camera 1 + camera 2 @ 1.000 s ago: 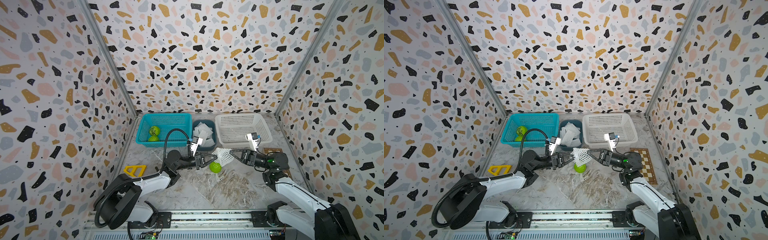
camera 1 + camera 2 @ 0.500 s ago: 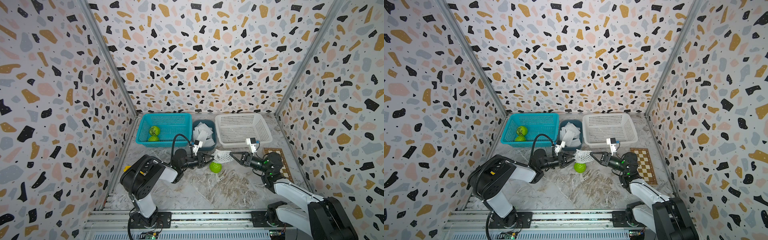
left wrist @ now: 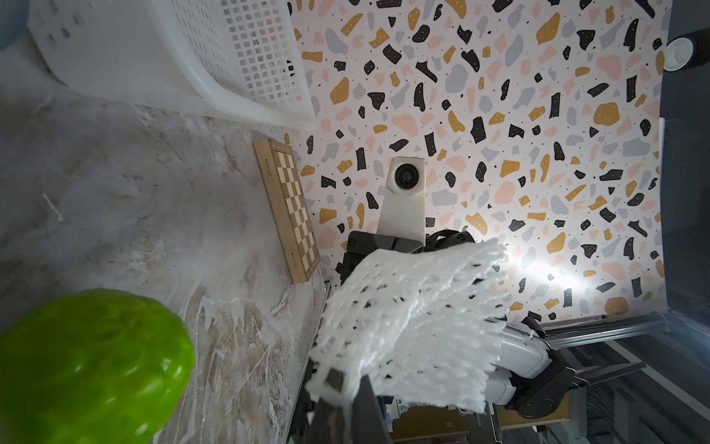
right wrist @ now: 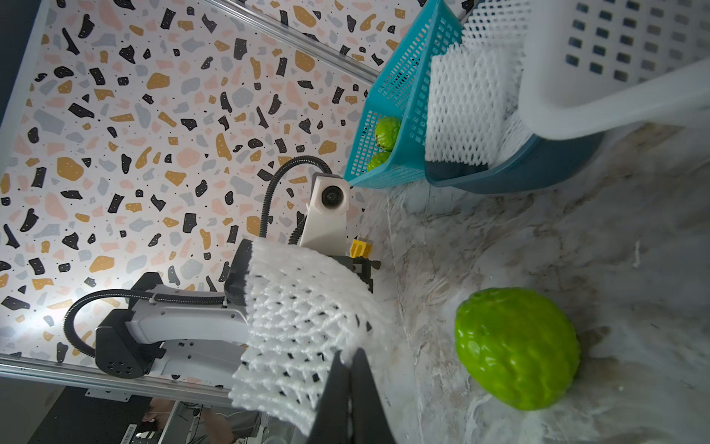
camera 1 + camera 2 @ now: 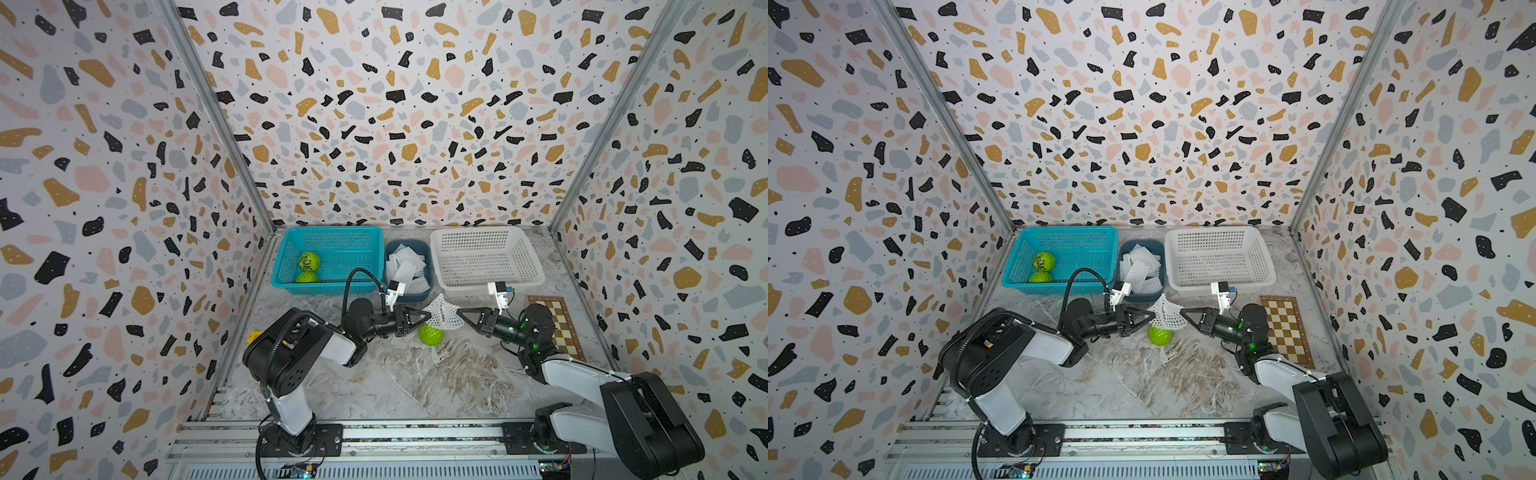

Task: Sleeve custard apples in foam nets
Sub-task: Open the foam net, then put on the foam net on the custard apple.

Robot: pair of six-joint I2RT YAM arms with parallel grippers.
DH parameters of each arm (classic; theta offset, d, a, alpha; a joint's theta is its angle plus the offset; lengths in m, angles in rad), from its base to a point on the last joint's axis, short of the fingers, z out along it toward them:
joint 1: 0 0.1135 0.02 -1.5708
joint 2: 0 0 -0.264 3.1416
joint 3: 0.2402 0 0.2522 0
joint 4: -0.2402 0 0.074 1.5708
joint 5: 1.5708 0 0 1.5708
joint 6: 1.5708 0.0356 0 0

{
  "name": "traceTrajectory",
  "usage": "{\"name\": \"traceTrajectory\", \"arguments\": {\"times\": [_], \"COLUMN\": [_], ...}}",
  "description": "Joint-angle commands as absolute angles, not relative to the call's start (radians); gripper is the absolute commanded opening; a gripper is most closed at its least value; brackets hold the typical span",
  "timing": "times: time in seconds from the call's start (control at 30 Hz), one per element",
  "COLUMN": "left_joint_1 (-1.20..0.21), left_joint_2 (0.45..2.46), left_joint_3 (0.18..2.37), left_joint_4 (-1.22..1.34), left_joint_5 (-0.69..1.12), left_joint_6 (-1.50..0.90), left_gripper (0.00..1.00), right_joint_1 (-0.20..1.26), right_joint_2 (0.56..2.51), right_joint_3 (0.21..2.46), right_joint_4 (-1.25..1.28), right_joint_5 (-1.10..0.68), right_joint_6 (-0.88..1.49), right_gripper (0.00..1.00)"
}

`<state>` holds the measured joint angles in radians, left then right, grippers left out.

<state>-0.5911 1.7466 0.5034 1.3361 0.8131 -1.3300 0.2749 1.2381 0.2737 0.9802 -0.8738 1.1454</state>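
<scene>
You hold one white foam mesh net (image 5: 444,314) in the air, stretched between both arms. Your left pincer (image 5: 428,318) is closed, pinching one edge of the net. Your right pincer (image 5: 459,311) is closed too, pinching the opposite edge. Just below the net, a bright green bumpy custard apple (image 5: 431,335) rests loose on the grey marbled surface (image 5: 395,386). The wrist views show a gap between net and fruit.

The step in hand looks like opening the sleeve and drawing it down over this fruit. To do it well, ease the two pincers apart so the mouth widens, without overstretching the soft foam. Turn the mouth downward and centre it over the fruit. Lower both sides evenly. The fruit is round and unsupported, so a lopsided push would likely roll it away.

Room is tight behind the arms. A dark blue plastic tub (image 5: 409,296) of spare white nets (image 5: 405,266) stands just beyond the left pincer. A white perforated plastic basket (image 5: 490,286) stands just beyond the right one. Further left, a teal plastic mesh basket (image 5: 328,286) holds two more green custard apples (image 5: 308,261). A wooden chessboard (image 5: 557,324) lies beside the right arm. Toward you the surface is bare, so any spreading or retreating is safest in that direction.
</scene>
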Motion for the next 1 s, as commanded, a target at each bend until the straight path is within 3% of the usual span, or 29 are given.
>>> {"name": "traceTrajectory", "arguments": {"times": [0.0, 0.33, 0.73, 0.97], "left_joint_1": [-0.588, -0.579, -0.562, -0.562], "left_joint_2": [1.733, 1.773, 1.692, 1.738], "left_joint_3": [0.480, 0.459, 0.465, 0.487], "left_joint_4": [1.375, 1.395, 1.125, 1.132], "left_joint_5": [0.816, 0.803, 0.793, 0.798], "left_joint_6": [-1.314, -1.317, -1.205, -1.213], "left_gripper": [0.05, 0.06, 0.10, 0.11], "right_joint_1": [0.272, 0.282, 0.320, 0.327], "right_joint_2": [1.251, 1.302, 1.382, 1.397], "right_joint_3": [0.264, 0.270, 0.302, 0.315], "right_joint_4": [1.009, 0.990, 0.970, 0.925], "right_joint_5": [-0.864, -0.839, -0.815, -0.791], "right_joint_6": [1.108, 1.057, 1.030, 1.004], "right_gripper": [0.00, 0.00, 0.00, 0.00]}}
